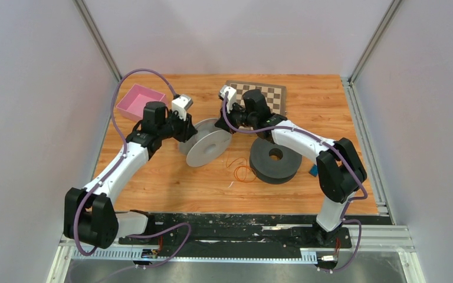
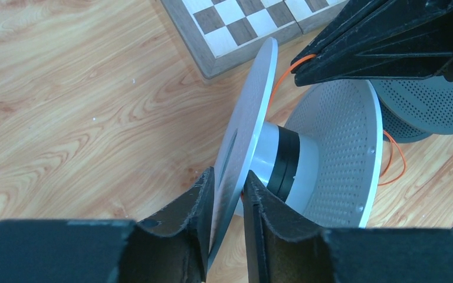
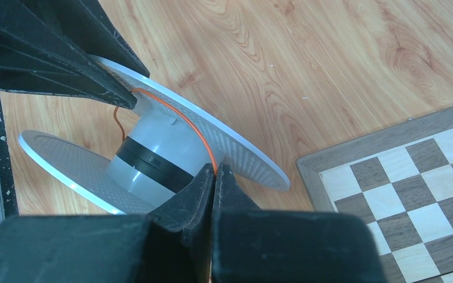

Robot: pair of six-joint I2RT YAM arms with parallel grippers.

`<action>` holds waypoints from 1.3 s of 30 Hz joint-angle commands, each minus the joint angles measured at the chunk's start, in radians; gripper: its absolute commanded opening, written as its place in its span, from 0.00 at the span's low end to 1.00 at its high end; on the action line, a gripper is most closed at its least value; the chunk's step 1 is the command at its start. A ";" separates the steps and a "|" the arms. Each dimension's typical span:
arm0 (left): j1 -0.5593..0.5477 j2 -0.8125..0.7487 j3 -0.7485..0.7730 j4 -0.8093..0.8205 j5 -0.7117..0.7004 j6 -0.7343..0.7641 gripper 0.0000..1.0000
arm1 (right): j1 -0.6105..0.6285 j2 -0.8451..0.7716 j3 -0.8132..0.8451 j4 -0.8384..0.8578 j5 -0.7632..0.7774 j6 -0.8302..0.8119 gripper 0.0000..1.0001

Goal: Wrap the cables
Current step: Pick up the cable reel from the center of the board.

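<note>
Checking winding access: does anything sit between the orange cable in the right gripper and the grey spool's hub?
Nothing visible. The right gripper pinches the orange cable right beside the hub; the left gripper holds the flange rim, off to one side.

Bright, even light, soft shadows; wrist views blur the near jaws, while the table (image 2: pixel 65 88) grain is sharp.

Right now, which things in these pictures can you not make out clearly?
- Small blue object, top view: mostly hidden behind the right arm.
- Thin orange-red cable, right wrist view: one end vanishes behind the hub of the grey round plastic spool.
- Right pincer, top view: tips covered by its own wrist.
- Its loose loops, top view: too thin to count.
</note>
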 commanded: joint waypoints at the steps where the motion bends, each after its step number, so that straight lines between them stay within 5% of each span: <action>1: -0.003 0.000 0.001 0.022 -0.010 0.009 0.29 | -0.004 0.005 0.032 0.037 -0.020 0.022 0.00; 6: -0.003 0.006 -0.011 0.029 0.006 0.006 0.22 | -0.003 0.008 0.028 0.039 -0.032 0.031 0.00; 11: -0.003 0.002 -0.010 0.020 0.022 0.007 0.01 | -0.003 0.002 0.026 0.037 -0.032 0.036 0.00; 18: -0.004 -0.018 -0.003 -0.025 -0.012 -0.010 0.00 | -0.005 -0.014 0.010 0.033 -0.027 0.047 0.09; 23: -0.004 -0.041 -0.021 -0.005 -0.001 -0.048 0.00 | -0.004 -0.025 -0.003 0.032 -0.050 0.050 0.00; 30: -0.003 -0.042 -0.009 -0.030 0.007 -0.048 0.26 | -0.002 -0.020 0.010 0.033 -0.085 0.064 0.00; 39: -0.004 -0.045 -0.011 -0.032 0.009 -0.046 0.35 | 0.002 -0.016 0.002 0.065 -0.121 0.099 0.00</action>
